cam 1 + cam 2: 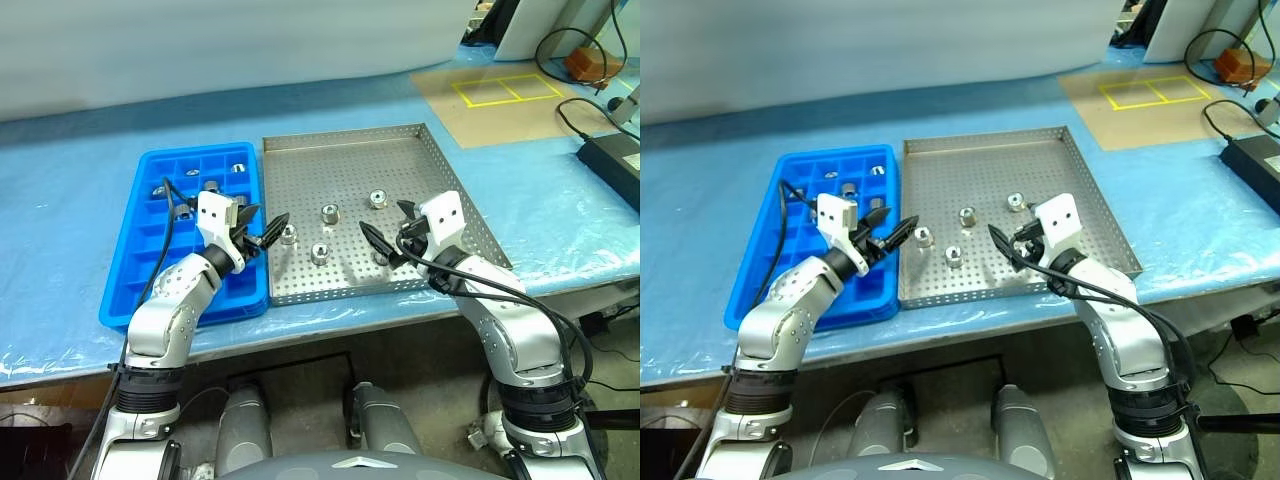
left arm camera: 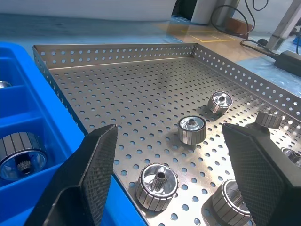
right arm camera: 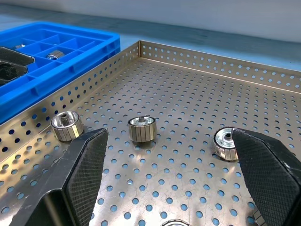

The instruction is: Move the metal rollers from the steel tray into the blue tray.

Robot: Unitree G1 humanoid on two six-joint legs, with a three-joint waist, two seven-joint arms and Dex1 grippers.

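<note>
Overhead, shiny silver metal rollers (image 1: 328, 212) lie on the perforated steel tray (image 1: 350, 150), beside the blue compartmented plastic tray (image 1: 140, 280). Left hand (image 2: 169, 188) and right hand (image 3: 169, 188) each hover released, framing rollers, grasping nothing.

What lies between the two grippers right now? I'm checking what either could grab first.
In the left eye view, a few metal rollers stand on the steel tray's perforated floor between the open left gripper and open right gripper.
</note>
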